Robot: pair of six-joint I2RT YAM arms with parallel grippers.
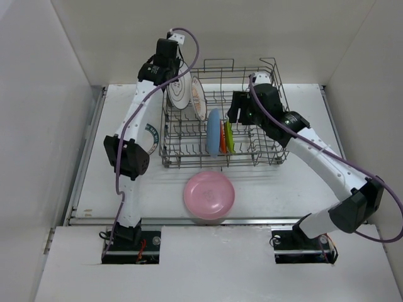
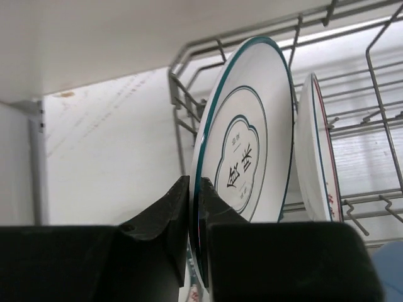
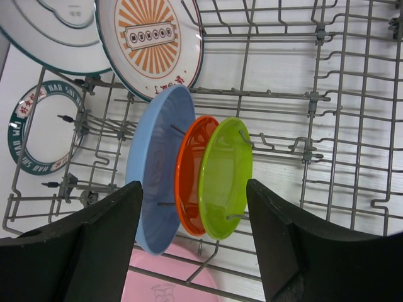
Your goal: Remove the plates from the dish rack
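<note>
Teal-rimmed plate [image 2: 252, 145] — clamped in left gripper [image 2: 194, 200].

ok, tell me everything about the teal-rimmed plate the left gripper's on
The teal-rimmed plate is white, glossy and ceramic-looking, with an inner teal scalloped outline around dark characters. It stands on edge at the dish rack's far-left corner, beside the sunburst plate. The left gripper is shut on its rim.

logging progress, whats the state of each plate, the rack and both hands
dish rack, plates inside
left hand, shut on teal-rimmed plate
right hand, open
teal-rimmed plate, upright, gripped
sunburst plate, racked upright
blue plate, racked upright
orange plate, racked upright
green plate, racked upright
pink plate, flat on table
plate beside rack, flat on table
</note>
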